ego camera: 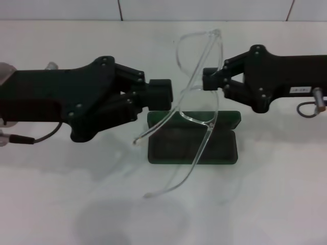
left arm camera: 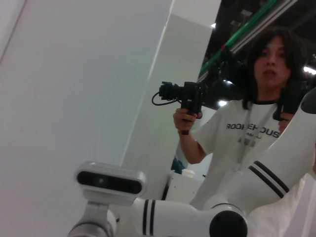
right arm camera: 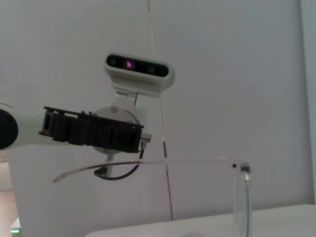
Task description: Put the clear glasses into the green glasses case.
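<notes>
The right black gripper is pinching see-through plastic glasses [ego camera: 196,97] above the open dark green case [ego camera: 193,144].

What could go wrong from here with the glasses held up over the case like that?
The clear glasses hang tilted above the open green glasses case, pinched at one lens edge by the right gripper; they could swing or slip out. Both arms are unfolded and stick out past the case, so they may catch on its rim instead of dropping in. The left gripper sits close to the frame and could knock it.
</notes>
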Motion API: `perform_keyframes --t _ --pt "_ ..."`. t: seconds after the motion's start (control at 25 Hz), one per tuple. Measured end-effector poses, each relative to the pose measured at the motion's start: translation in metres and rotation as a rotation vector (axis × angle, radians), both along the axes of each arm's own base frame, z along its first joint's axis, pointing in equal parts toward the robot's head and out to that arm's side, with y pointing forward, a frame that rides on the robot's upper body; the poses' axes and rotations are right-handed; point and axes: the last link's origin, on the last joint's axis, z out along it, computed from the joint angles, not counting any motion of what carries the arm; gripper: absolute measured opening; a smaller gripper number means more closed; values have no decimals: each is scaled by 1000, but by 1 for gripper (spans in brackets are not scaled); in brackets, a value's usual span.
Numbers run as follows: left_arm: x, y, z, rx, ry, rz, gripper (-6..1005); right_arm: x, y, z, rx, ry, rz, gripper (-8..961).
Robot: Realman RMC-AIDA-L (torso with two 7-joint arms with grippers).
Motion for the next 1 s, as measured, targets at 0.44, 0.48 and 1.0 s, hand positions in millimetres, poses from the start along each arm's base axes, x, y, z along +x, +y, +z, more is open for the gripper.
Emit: perform_keyframes --t 0.44,0.48,1.0 --pt "4 -2 -7 -18 -8 -8 56 -15 2 -27 -54 -57 52 65" --pt "4 -2 -8 -18 -8 -7 56 -16 2 -29 -61 -58 57 65" --pt "0 10 -16 76 -2 62 56 -28 -3 -43 -101 -67 104 63"
